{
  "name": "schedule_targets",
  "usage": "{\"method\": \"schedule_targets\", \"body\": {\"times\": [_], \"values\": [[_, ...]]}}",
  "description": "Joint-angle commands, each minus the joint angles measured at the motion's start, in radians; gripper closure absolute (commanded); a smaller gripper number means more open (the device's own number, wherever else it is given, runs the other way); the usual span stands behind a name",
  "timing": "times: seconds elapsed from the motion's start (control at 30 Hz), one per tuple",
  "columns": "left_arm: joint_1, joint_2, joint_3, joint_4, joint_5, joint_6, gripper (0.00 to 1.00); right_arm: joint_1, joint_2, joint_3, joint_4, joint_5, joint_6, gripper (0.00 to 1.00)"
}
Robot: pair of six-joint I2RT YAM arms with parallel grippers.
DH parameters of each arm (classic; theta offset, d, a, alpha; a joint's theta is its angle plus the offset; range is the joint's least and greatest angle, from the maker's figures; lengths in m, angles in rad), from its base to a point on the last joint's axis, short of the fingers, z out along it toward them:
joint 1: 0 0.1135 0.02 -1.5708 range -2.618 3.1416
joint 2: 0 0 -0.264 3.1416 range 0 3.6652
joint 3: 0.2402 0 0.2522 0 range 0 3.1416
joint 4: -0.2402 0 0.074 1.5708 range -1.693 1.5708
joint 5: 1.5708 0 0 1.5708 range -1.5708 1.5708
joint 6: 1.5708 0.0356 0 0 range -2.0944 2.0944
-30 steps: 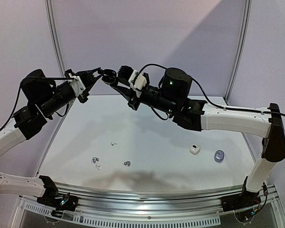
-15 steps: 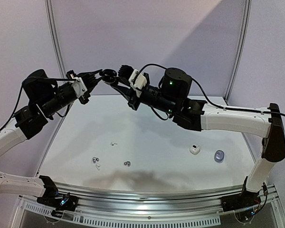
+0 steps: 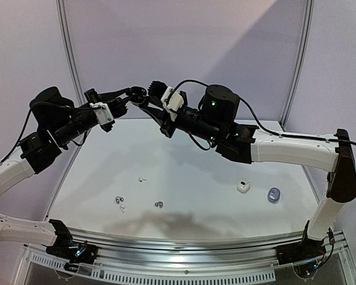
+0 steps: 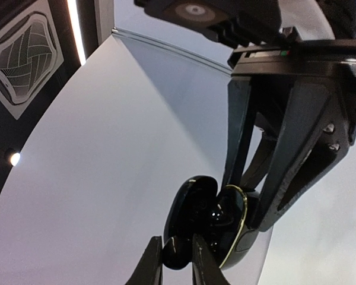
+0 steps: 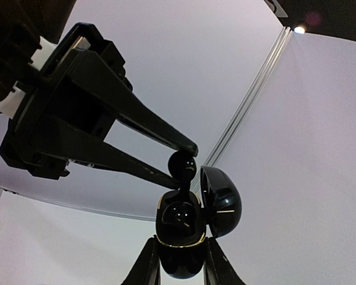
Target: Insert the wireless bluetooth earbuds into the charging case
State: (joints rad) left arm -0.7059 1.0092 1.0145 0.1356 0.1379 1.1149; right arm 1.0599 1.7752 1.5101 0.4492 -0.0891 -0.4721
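A black charging case (image 5: pixel 179 237) is held high above the table, and my right gripper (image 3: pixel 143 102) is shut on its base. Its lid (image 5: pixel 222 205) stands open above the base. My left gripper (image 4: pixel 177 261) is shut on a black earbud (image 5: pixel 183 163) right at the case's mouth, and the stem reaches down into the open cavity. In the left wrist view the same earbud (image 4: pixel 178 252) sits against the case (image 4: pixel 225 222). Several other small earbuds lie on the table: a white one (image 3: pixel 142 179), a silvery one (image 3: pixel 119 200), a second white one (image 3: pixel 122 208) and a grey one (image 3: pixel 159 205).
A white case (image 3: pixel 243 186) and a bluish case (image 3: pixel 274 195) stand on the right side of the white table (image 3: pixel 184 160). Both arms meet over the table's far edge, in front of the pale back wall.
My left wrist has turned and its fingers have barely moved, keeping the black earbud at the open case. The right arm and the case have stayed still.
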Motion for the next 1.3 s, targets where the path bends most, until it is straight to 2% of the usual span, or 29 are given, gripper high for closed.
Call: {"method": "schedule_targets", "body": {"times": [0.0, 0.3, 0.7, 0.97, 1.27], "values": [[0.002, 0.010, -0.025, -0.052, -0.020, 0.127, 1.00, -0.003, -0.002, 0.019, 0.038, 0.002, 0.013, 1.00], [0.002, 0.021, -0.021, -0.083, 0.007, 0.207, 1.00, -0.002, 0.000, 0.018, 0.039, 0.002, 0.019, 1.00], [0.014, 0.043, -0.008, -0.133, 0.072, 0.110, 1.00, -0.003, 0.001, 0.017, 0.080, 0.016, 0.067, 1.00], [0.038, 0.058, 0.019, -0.101, 0.050, -0.001, 1.00, -0.003, 0.015, 0.034, 0.113, 0.035, 0.184, 1.00], [0.053, 0.057, 0.048, -0.093, 0.037, -0.102, 1.00, -0.004, 0.012, 0.032, 0.120, 0.046, 0.233, 1.00]]}}
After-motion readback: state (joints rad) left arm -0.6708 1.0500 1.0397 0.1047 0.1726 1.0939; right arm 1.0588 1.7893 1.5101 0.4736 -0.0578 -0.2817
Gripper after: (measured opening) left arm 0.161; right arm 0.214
